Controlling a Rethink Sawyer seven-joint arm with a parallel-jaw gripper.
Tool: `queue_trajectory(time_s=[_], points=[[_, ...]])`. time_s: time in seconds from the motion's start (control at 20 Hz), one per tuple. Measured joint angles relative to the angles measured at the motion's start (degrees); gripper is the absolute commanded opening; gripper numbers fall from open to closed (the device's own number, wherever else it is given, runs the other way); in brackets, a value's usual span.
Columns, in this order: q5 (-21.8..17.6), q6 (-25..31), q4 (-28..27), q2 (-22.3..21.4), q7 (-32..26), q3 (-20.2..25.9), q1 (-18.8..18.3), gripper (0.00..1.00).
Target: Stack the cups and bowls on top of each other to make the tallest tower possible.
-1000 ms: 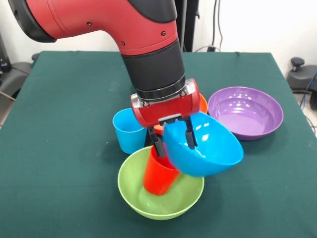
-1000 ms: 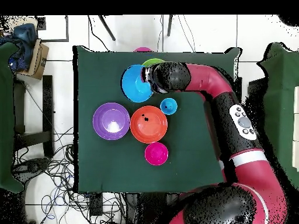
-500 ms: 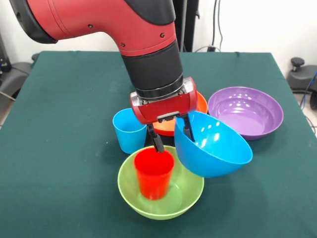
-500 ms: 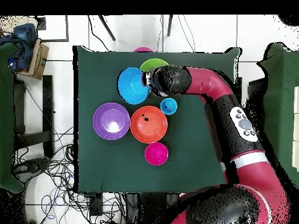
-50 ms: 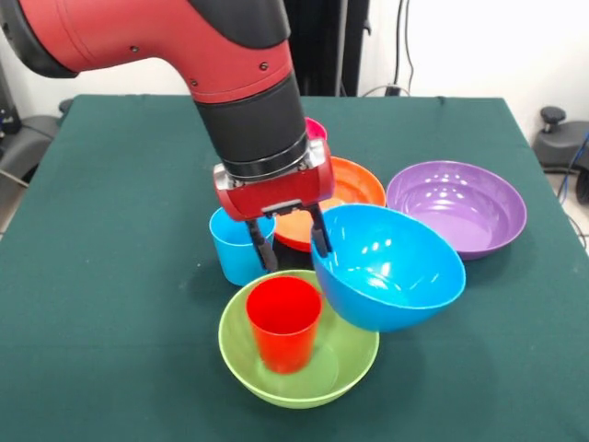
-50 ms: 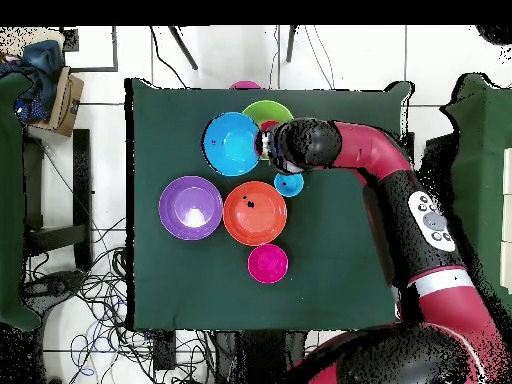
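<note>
Green cloth covers the table (image 5: 110, 230). My gripper (image 5: 293, 241) stands fully open and empty, one finger beside the blue bowl (image 5: 391, 267), which leans on the green bowl (image 5: 340, 354) holding the red cup (image 5: 283, 322). I judge it light, slick; pinch the rim.

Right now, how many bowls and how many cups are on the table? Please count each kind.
Bowls: 5 (blue, lime green, orange, purple, hot pink)
Cups: 2 (red, light blue)
Total: 7
</note>
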Motion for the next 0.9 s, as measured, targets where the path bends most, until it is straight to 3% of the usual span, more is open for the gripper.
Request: queue_trajectory(time_s=[0.3,0.35,0.9], points=[[-0.2,0.9,0.0,0.1,0.0,0.0,-0.6,1.0],[-0.4,0.9,0.0,0.1,0.0,0.0,-1.0,0.0],[-0.3,0.9,0.0,0.8,0.0,0.0,-1.7,0.0]])
